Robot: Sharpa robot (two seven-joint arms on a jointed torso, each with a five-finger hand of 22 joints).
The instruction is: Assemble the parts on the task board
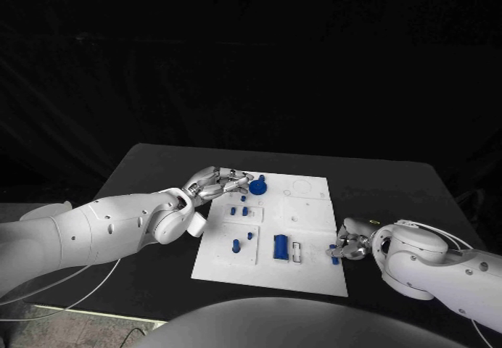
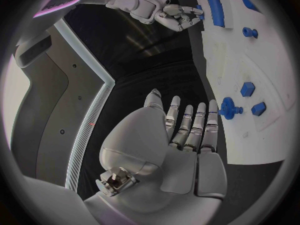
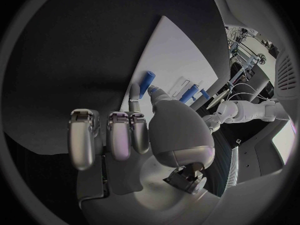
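Black tabletop lay under the white board [image 1: 314,275], where the right hand [image 1: 348,245] at its 3 o'clock edge pinched a small blue peg [image 1: 334,255], while the left hand [image 1: 215,183], fingers straight and close together, hovered beside the blue gear [image 1: 257,187] at 11 o'clock.
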